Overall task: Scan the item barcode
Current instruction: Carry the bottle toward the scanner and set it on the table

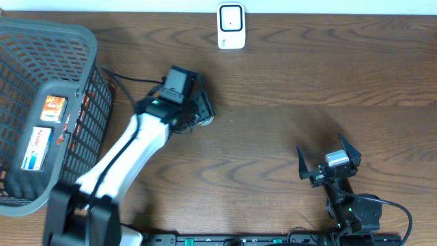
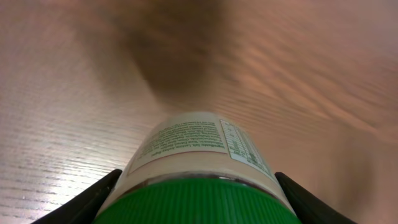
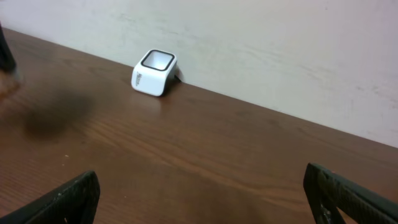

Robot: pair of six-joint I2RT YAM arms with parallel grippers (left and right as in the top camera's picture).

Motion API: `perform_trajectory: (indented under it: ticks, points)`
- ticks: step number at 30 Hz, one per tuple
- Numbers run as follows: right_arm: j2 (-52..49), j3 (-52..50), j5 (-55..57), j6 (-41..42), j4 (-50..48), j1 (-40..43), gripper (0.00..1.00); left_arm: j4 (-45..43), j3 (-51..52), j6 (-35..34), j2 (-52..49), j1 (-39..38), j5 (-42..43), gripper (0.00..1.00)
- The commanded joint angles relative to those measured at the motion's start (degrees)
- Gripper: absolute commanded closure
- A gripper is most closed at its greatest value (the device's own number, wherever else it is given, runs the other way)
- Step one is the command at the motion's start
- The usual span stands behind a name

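Note:
The item is a cream bottle (image 2: 199, 146) with a green ribbed cap (image 2: 199, 202) and a white printed label. It fills the bottom of the left wrist view, held just above the wooden table. My left gripper (image 2: 198, 186) is shut on it, one black finger against each side below the cap. From overhead, that gripper (image 1: 196, 109) covers nearly all of the bottle. No barcode shows in any view. The white scanner (image 1: 231, 26) stands at the table's far edge, also seen as scanner (image 3: 154, 73). My right gripper (image 1: 328, 160) rests open near the front right, nothing between its fingers (image 3: 68, 199).
A grey mesh basket (image 1: 48, 89) sits at the left edge, holding an orange packet (image 1: 53, 109) and a blue-and-white packet (image 1: 37, 147). A pale wall (image 3: 280, 43) rises behind the scanner. Cables run along the front edge near the right arm's base.

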State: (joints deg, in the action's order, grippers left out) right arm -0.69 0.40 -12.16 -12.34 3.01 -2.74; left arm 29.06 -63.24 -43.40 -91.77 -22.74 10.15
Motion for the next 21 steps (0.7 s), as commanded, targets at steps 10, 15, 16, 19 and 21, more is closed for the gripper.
perform_trajectory:
  ticks: [10, 15, 16, 19, 21]
  points:
    - [0.4, -0.1, -0.2, 0.7, 0.2, 0.5, 0.01, 3.4, -0.5, -32.2, -6.5, -0.7, -12.5, 0.33]
    - [0.4, -0.1, -0.1, 0.7, 0.2, 0.5, 0.01, 5.6, -0.5, -39.9, -6.5, -0.7, -12.3, 0.22]
    - [0.4, -0.1, -0.2, 0.7, 0.2, 0.5, 0.01, 5.7, -0.5, -39.9, -6.5, -0.7, -12.2, 0.21]
    - [0.4, -0.1, -0.2, 0.7, 0.2, 0.5, 0.01, 6.8, -0.5, -39.9, -6.5, -0.8, -12.2, 0.21]
    - [0.4, -0.1, -0.1, 0.7, 0.2, 0.5, 0.01, 7.6, -0.5, -39.8, -6.5, -0.8, -12.1, 0.21]
